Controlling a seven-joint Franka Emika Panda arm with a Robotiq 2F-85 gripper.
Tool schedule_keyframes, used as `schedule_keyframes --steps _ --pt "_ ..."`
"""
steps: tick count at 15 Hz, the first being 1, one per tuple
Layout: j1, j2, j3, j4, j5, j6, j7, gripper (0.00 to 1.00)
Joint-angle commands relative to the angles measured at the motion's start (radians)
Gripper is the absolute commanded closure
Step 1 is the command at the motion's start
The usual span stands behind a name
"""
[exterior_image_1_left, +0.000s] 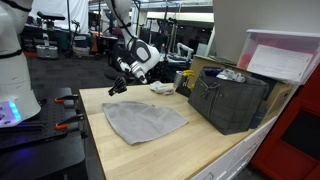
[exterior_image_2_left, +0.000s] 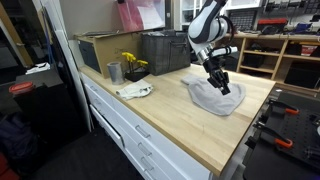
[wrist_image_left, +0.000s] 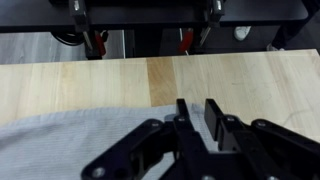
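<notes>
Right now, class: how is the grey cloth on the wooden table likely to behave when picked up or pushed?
The grey cloth lies flat with soft wrinkles, so it is probably floppy and would drape from a pinch. It looks thin, so likely light. Pushed across the wooden table, it would probably bunch rather than slide whole.

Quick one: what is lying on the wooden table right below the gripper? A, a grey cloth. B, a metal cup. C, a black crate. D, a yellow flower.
A: in an exterior view the gripper hangs just over the grey cloth spread on the table, and the wrist view shows that cloth beneath the fingers.
</notes>
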Motion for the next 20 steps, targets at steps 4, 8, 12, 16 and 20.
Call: schedule_keyframes --steps 4,8,12,16,20 --pt "0.021 -0.109 -0.015 -0.009 -0.066 0.005 0.013 0.21" --pt "0.028 -0.091 -0.032 0.059 -0.074 0.100 0.092 0.00" --pt "0.045 -0.047 -0.043 0.133 -0.088 0.265 0.224 0.00" --pt "0.068 0.057 -0.074 0.254 -0.113 0.382 0.382 0.00" --pt "0.107 0.211 -0.136 0.390 -0.159 0.435 0.530 0.00"
